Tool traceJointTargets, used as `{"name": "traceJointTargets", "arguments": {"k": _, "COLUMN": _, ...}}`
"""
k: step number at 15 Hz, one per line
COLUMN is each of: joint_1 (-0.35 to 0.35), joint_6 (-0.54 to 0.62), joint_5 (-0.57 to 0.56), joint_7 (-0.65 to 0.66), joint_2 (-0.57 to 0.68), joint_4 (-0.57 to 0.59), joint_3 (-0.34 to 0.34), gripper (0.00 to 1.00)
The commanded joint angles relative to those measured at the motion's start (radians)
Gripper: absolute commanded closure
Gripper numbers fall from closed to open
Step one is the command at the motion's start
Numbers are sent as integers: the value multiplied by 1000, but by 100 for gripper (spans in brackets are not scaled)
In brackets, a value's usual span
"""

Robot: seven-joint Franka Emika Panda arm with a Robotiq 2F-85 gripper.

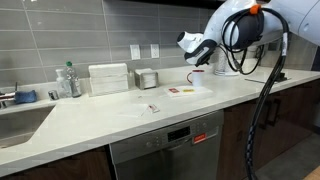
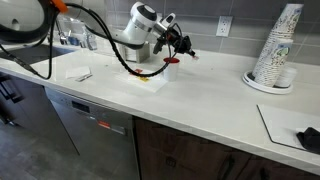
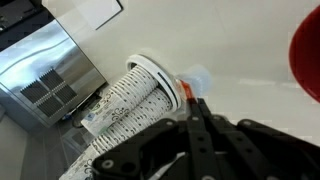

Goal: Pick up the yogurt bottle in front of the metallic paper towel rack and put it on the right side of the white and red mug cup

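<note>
1. The yogurt bottle (image 3: 135, 100) shows only in the wrist view. It is partly cut off by the gripper's dark body. In both exterior views it is too small to make out.
2. The gripper (image 3: 195, 105) has its fingers drawn together at the bottle's cap end and is clamped on it. It holds the bottle off the counter (image 1: 110, 115) near the back edge, though the fingers hide the contact itself.
3. The white and red mug cup (image 3: 308, 50) is cut off at the right border, so only a red curve shows and its inside is unseen.
4. The metallic paper towel rack (image 3: 45, 70) stands at the back edge and is partly cropped. The white box (image 1: 108, 78) is beside it.
5. A stack of paper cups (image 2: 277, 45) stands on a plate towards the far end.
6. Clear bottles (image 1: 68, 80) stand by the sink (image 1: 20, 118). Their contents cannot be told.
</note>
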Motion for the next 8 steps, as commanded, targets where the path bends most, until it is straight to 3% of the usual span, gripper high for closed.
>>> {"name": "traceJointTargets", "arguments": {"k": 1, "joint_1": 5, "joint_6": 72, "joint_5": -27, "joint_7": 49, "joint_2": -143, "joint_4": -237, "joint_3": 2, "gripper": 100}}
{"name": "traceJointTargets", "arguments": {"k": 2, "joint_1": 7, "joint_6": 55, "joint_5": -19, "joint_7": 62, "joint_2": -169, "joint_4": -276, "joint_3": 4, "gripper": 100}}
{"name": "traceJointTargets", "arguments": {"k": 3, "joint_1": 12, "joint_6": 41, "joint_5": 23, "joint_7": 12, "joint_2": -61, "joint_4": -110, "joint_3": -30, "gripper": 98}}
{"name": "traceJointTargets", "arguments": {"k": 8, "joint_1": 16, "joint_6": 41, "joint_5": 18, "joint_7": 26, "joint_2": -127, "joint_4": -207, "joint_3": -25, "gripper": 98}}
